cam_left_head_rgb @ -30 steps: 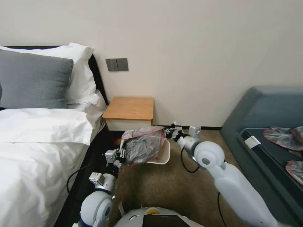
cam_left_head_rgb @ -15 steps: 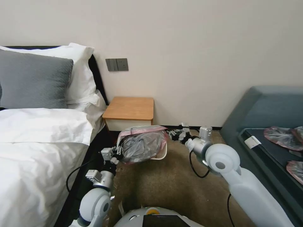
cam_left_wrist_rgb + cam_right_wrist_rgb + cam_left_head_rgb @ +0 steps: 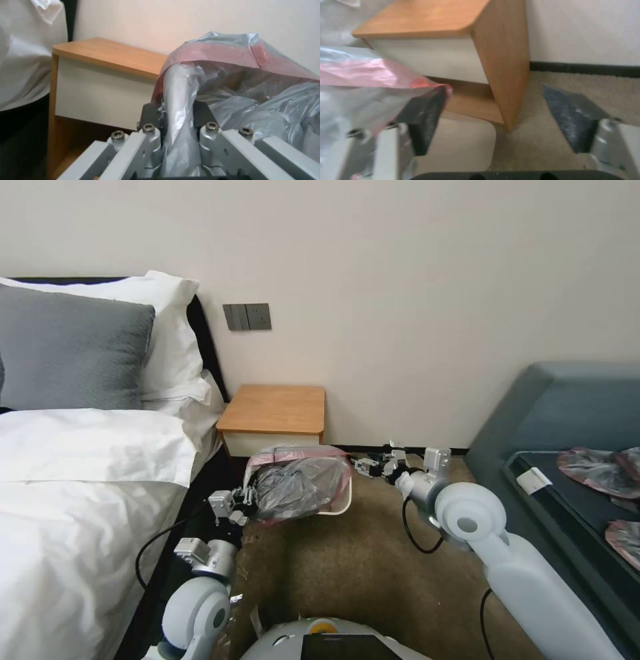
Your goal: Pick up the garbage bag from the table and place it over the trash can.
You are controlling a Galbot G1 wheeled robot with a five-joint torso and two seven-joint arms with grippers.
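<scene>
Garbage bag draped over the trash can.
It is pinched by the low left gripper; the extended right gripper is spread, beside the nightstand.

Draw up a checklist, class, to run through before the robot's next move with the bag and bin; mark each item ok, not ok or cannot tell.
1. Left gripper shut on the garbage bag: ok.
2. Right gripper open, holding nothing: ok.
3. Bag off the table: ok.
4. Bag's pink rim spread over the trash can: cannot tell.
5. Bin upright on the carpet: cannot tell.
</scene>
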